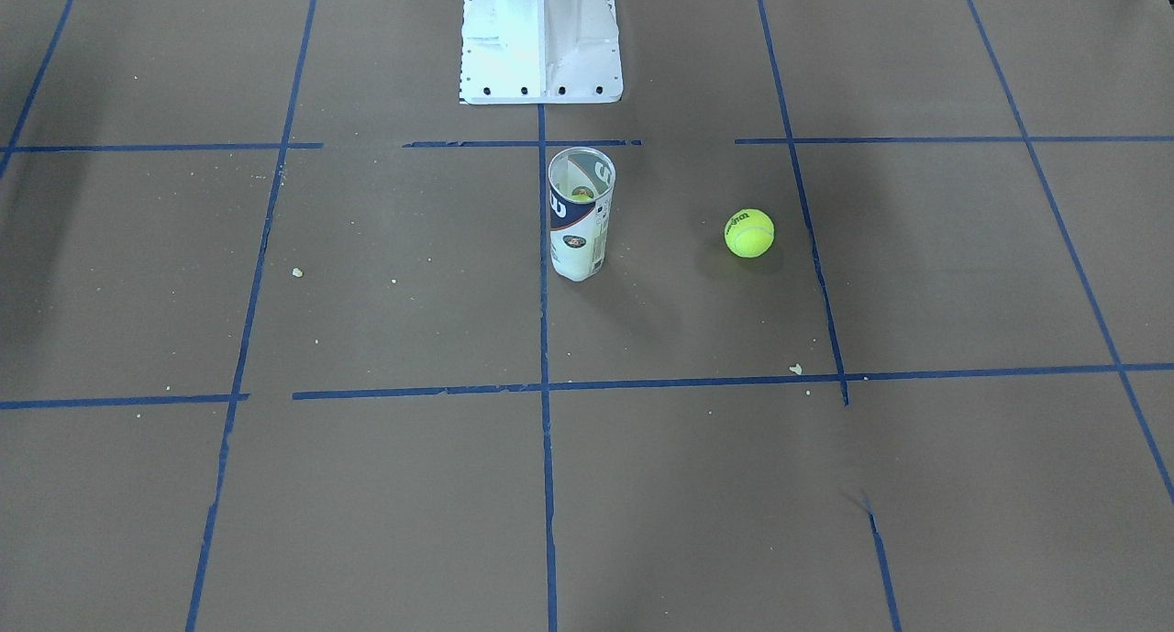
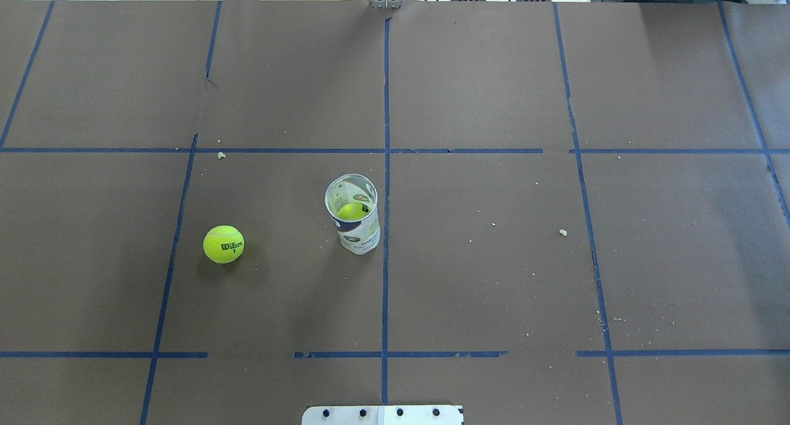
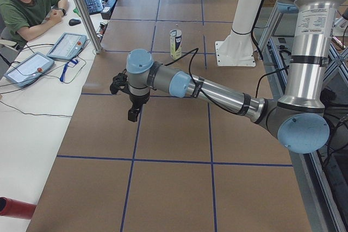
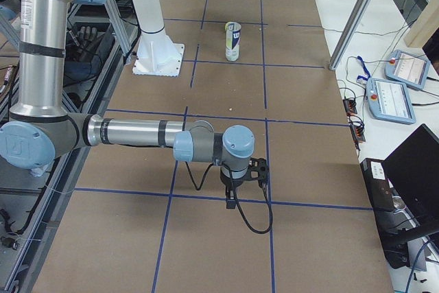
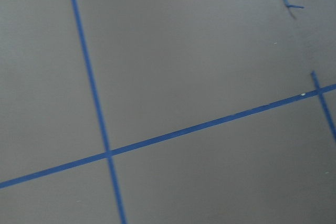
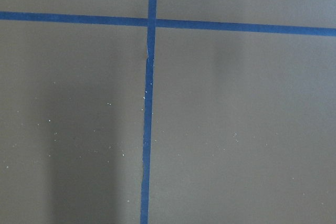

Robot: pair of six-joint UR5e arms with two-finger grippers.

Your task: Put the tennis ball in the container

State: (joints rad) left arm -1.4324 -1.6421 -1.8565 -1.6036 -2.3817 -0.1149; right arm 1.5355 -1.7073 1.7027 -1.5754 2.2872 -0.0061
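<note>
Left gripper (image 3: 132, 116) nearest, hanging over bare brown table (image 2: 494, 277), well apart from its target.
The fuzzy yellow-green tennis ball (image 2: 223, 244) sits on the robot's left half, well to the left of the upright clear plastic can (image 2: 355, 227) with a white-and-navy label, so the left arm seems nearer. Both the left gripper and right gripper (image 4: 231, 202) are holding nothing; whether either is open, I cannot tell.
</note>
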